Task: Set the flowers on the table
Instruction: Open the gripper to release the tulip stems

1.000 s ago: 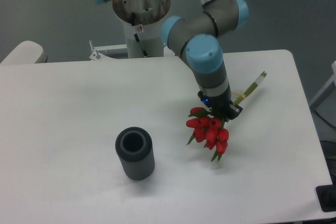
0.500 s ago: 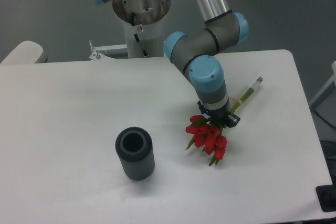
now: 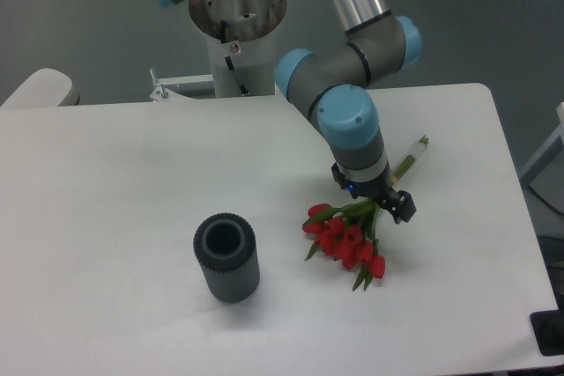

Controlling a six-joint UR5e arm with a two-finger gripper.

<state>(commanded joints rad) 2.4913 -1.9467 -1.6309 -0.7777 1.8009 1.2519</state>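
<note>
The arm reaches down over the table, and the gripper sits low, right at the neck of the flowers, where the green leaves meet the red heads. The fingers are mostly hidden under the wrist, but they have let go of the stems.

The flowers sit to the right of the cylinder, well apart from it, with clear white top between the two. The red heads fan out toward the near edge, nearest the cylinder; the pale stems run away up and to the right, farther from the cylinder, poking out past the gripper. The bunch lies at a shallow slant and looks to be resting on the table or just about touching it, heads spread rather than hanging.

The grip point makes sense: taking the bunch at the bound stems just behind the heads keeps the blooms from being crushed and lets the whole thing lie flat in one line. The cylinder stands upright, open mouth up, out of the way.

By my reckoning this is the set-down itself, nearly finished. What remains would be a clean lift straight up, since the leaves could snag on the fingers and drag the bunch.
</note>
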